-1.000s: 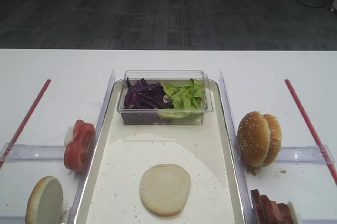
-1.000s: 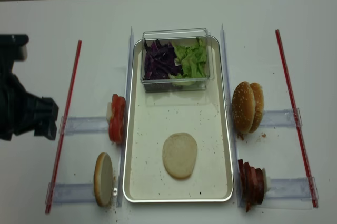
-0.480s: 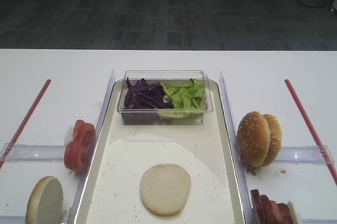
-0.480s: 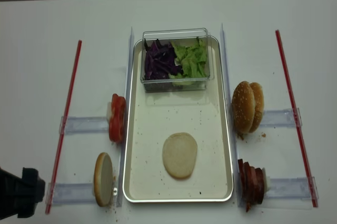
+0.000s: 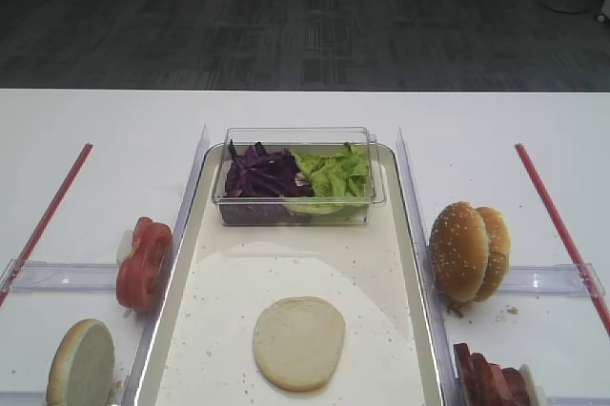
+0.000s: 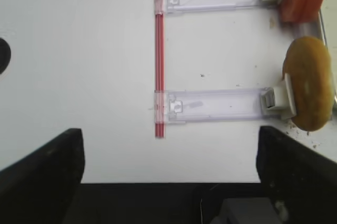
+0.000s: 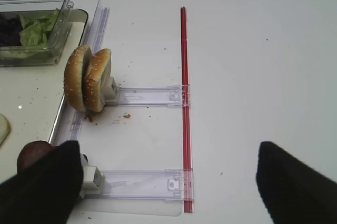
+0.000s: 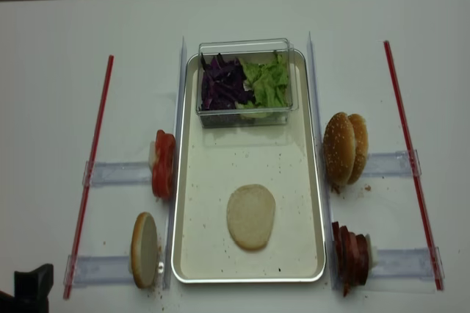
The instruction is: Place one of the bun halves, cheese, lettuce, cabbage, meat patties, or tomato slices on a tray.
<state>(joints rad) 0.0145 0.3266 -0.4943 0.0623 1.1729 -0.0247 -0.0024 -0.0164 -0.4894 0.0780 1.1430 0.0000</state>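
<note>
Left gripper [image 6: 168,182]: fingers spread wide, nothing held; only a dark corner is seen overhead. Right gripper [image 7: 168,182]: likewise parted, empty, absent overhead. Bun half [image 8: 250,217]: laid flat on tray [image 8: 192,254], long axis front to back. Meat patties [image 8: 351,258]: edgewise, partly cut off.

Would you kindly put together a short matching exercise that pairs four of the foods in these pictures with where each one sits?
Things:
1. flat bun half
2. tomato slices
3. meat patties
4. purple cabbage

Places:
A. in the clear box beside the lettuce
B. on edge just outside the tray's left rim
C. lying flat on the tray
D. on edge off the tray's right near corner

Pairs: 1-C, 2-B, 3-D, 4-A
</note>
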